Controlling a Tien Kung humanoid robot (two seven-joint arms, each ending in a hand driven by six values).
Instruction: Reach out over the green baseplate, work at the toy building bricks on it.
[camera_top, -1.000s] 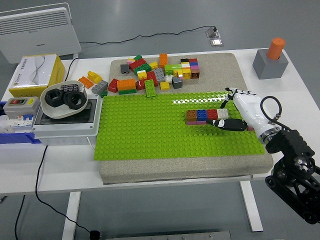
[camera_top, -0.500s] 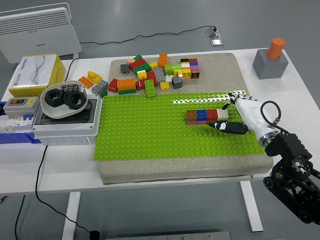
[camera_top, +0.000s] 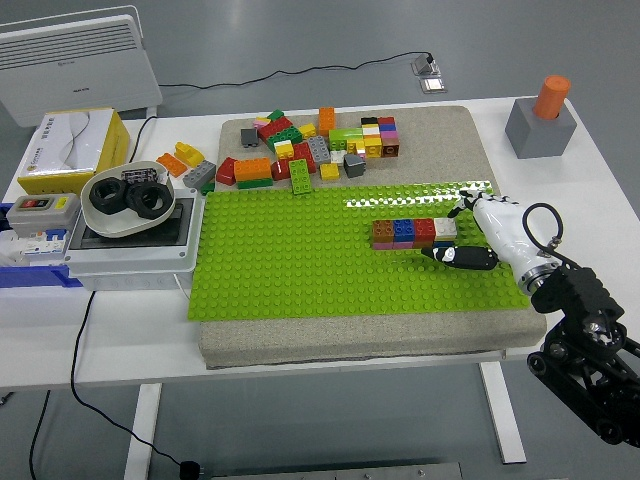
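Green studs fill the baseplate (camera_top: 300, 260), which lies flat on a beige foam pad (camera_top: 450, 135) over the white table (camera_top: 590, 170). Toward its right side we see a short row of bricks (camera_top: 412, 233) pressed onto the studs: brown, blue, red and white side by side, with a pinkish layer beneath. Our right hand (camera_top: 490, 235) hovers just beside the row's white end, its white fingers (camera_top: 470, 200) loosely spread and holding nothing, the dark thumb (camera_top: 455, 256) lying just in front of the row. Whether the thumb touches the bricks we cannot tell. Our left hand is out of view.

We judge these bricks to be light, hard plastic, stiff and a little slick, held only by stud friction. The best hold is probably across the row's long front and back faces, thumb opposing fingers, then a tilt to peel it free. The thin baseplate may lift with it. Loose bricks (camera_top: 300, 150) sit heaped behind on the pad.
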